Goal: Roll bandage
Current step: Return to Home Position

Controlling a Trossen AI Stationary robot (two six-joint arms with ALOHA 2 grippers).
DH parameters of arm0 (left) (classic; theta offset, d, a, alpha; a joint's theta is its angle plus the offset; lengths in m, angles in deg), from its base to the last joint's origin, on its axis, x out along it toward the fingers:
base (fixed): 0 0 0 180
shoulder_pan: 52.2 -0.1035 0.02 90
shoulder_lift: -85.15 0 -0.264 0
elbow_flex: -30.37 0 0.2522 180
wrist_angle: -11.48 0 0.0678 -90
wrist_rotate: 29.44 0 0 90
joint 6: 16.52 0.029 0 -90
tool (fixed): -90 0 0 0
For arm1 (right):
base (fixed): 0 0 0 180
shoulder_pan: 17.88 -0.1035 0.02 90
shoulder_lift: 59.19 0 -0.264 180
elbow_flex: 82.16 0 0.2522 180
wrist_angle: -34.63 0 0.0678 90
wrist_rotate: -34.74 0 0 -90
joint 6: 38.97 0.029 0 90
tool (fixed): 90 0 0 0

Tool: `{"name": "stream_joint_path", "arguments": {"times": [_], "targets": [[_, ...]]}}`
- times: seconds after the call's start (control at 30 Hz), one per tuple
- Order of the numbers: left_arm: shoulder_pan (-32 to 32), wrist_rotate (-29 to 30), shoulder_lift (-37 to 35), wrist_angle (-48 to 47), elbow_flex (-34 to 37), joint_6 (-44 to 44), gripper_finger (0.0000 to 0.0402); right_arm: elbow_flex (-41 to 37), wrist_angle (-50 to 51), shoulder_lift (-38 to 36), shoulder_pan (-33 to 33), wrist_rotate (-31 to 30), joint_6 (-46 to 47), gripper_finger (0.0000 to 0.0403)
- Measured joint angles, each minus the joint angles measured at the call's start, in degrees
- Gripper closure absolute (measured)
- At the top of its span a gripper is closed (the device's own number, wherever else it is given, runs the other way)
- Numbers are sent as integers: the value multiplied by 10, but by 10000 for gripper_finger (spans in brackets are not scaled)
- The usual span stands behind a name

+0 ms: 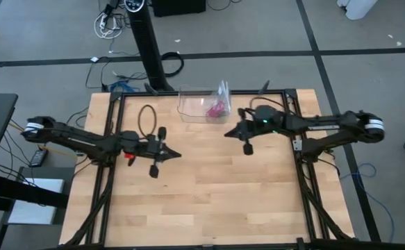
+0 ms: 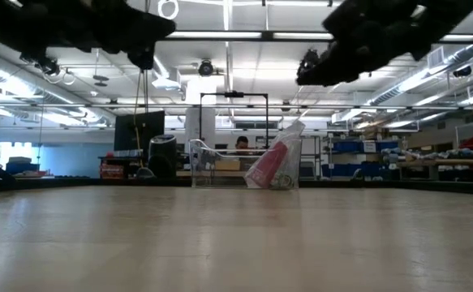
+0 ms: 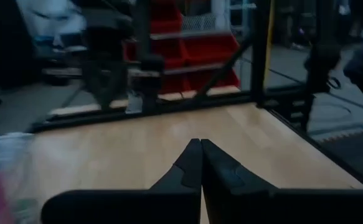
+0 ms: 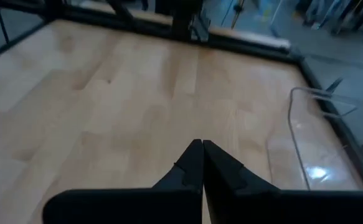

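Note:
The pink bandage point(image 1: 216, 107) lies bunched inside a clear plastic bin point(image 1: 201, 104) at the table's far edge, with a clear bag standing over it; in the low view it shows as a pink mass point(image 2: 270, 168) leaning in the bin. My left gripper point(image 1: 177, 155) is shut and empty above the table's left middle. My right gripper point(image 1: 227, 132) is shut and empty, just near of the bin. Both hang clear of the table.
The clear bin's rim point(image 4: 293, 124) shows beside my right gripper in the right wrist view. A black frame point(image 1: 112, 139) runs along the table's left, right and far edges. The wooden table top point(image 1: 202, 194) lies bare toward the near edge.

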Motion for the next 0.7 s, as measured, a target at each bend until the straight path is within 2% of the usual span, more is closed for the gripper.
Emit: {"name": "stream_joint_path", "arguments": {"times": [0.23,0.33,0.47,0.7], "targets": [[-16,13,-120,-8,92,-31,397,-129,-63,-151,0,1,22,402],[-14,46,-157,2,129,-31,397,-176,-76,-212,0,1,30,402],[-12,77,-199,9,169,-31,397,-229,-94,-283,2,0,38,402],[-10,84,-254,2,208,-44,397,-308,-92,-396,4,-7,75,402]]}}
